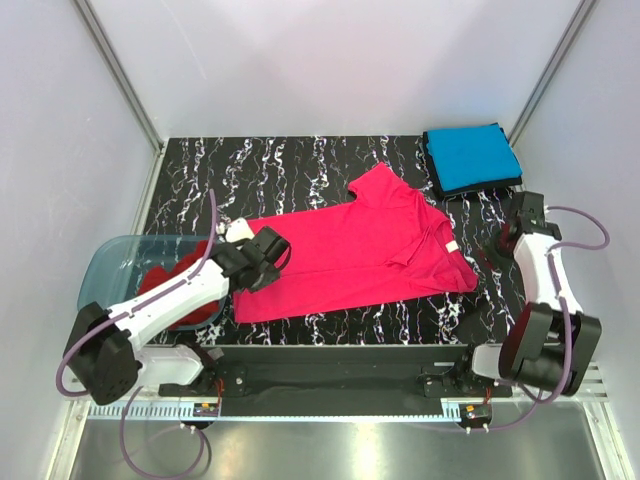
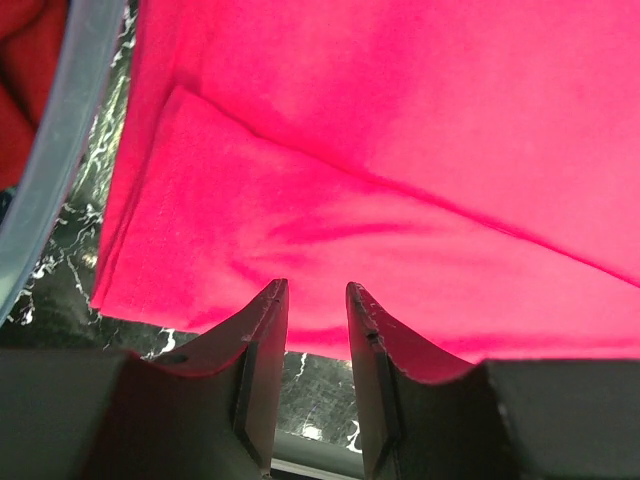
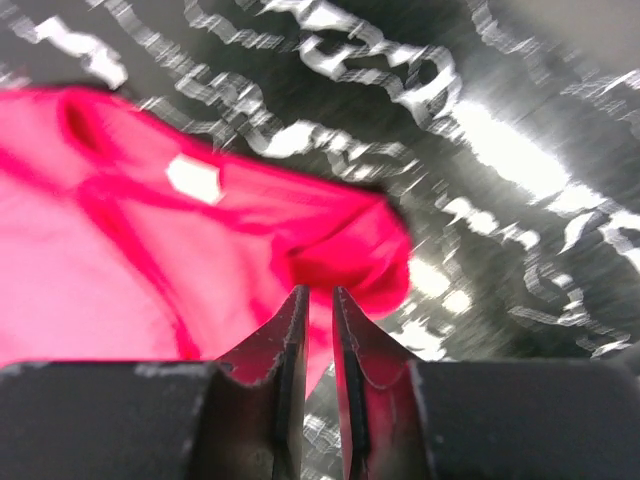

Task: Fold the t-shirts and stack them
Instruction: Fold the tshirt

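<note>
Lying flat mid-table, the bright pink-red cloth t-shirt [image 1: 355, 255] needs both corners pinched evenly. Left tool [image 2: 316, 300] hovers slightly spread at its hem; right tool [image 3: 319, 305], nearly pressed together, nears the shoulder, gripping nothing.

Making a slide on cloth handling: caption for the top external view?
Pink-red t-shirt spread on the table, both grippers at its ends, blue shirt folded at the back.
</note>
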`<control>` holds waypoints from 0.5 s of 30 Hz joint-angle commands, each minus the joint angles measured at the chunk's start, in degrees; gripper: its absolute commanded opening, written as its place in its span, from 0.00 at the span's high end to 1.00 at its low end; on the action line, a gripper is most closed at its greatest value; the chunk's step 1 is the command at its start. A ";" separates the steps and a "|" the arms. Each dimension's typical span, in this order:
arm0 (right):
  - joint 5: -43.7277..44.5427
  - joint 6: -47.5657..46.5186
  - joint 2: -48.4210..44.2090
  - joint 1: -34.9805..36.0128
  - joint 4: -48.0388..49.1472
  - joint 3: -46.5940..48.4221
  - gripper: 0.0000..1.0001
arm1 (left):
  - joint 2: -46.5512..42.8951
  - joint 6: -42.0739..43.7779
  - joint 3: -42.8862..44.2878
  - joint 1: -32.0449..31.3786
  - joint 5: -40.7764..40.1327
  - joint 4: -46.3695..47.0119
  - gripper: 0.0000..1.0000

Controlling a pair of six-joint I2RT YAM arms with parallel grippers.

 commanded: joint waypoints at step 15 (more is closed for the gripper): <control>-12.05 13.35 -0.05 -0.18 0.59 -9.08 0.65 | 6.31 2.31 -6.49 -0.34 0.05 6.13 0.65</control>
